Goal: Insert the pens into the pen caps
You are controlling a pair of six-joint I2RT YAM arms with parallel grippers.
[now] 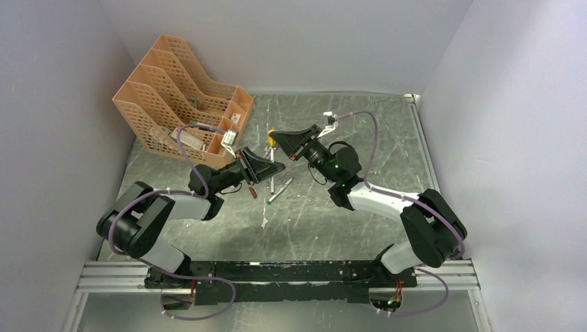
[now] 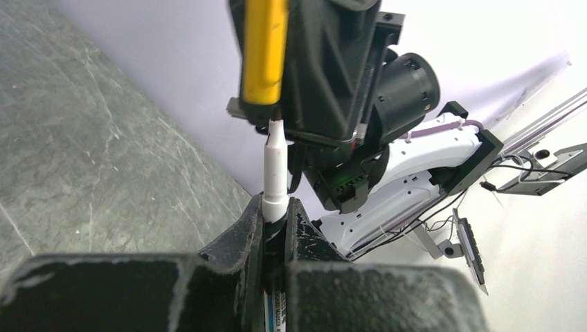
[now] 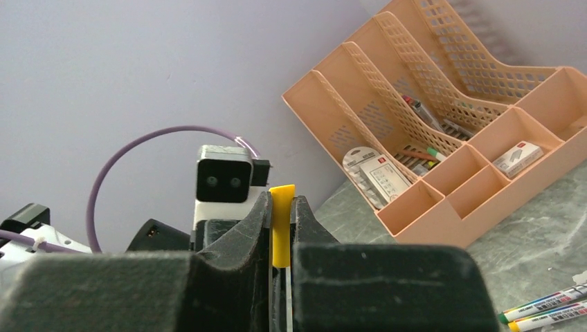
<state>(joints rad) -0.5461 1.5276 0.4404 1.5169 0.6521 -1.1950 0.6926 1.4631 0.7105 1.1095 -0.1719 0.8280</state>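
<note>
My left gripper is shut on a white pen, whose bare tip points up out of the fingers in the left wrist view. My right gripper is shut on a yellow pen cap, held open end down just above the pen. The pen's nib sits at the cap's mouth. The cap also shows yellow between the right fingers in the right wrist view and in the top view. Two more pens lie on the table below the grippers, and a small dark orange cap lies beside them.
A peach mesh desk organizer with stationery stands at the back left, close behind the left gripper. A tiny white scrap lies on the grey table. Grey walls enclose the sides and back. Two pens show at the right wrist view's lower right.
</note>
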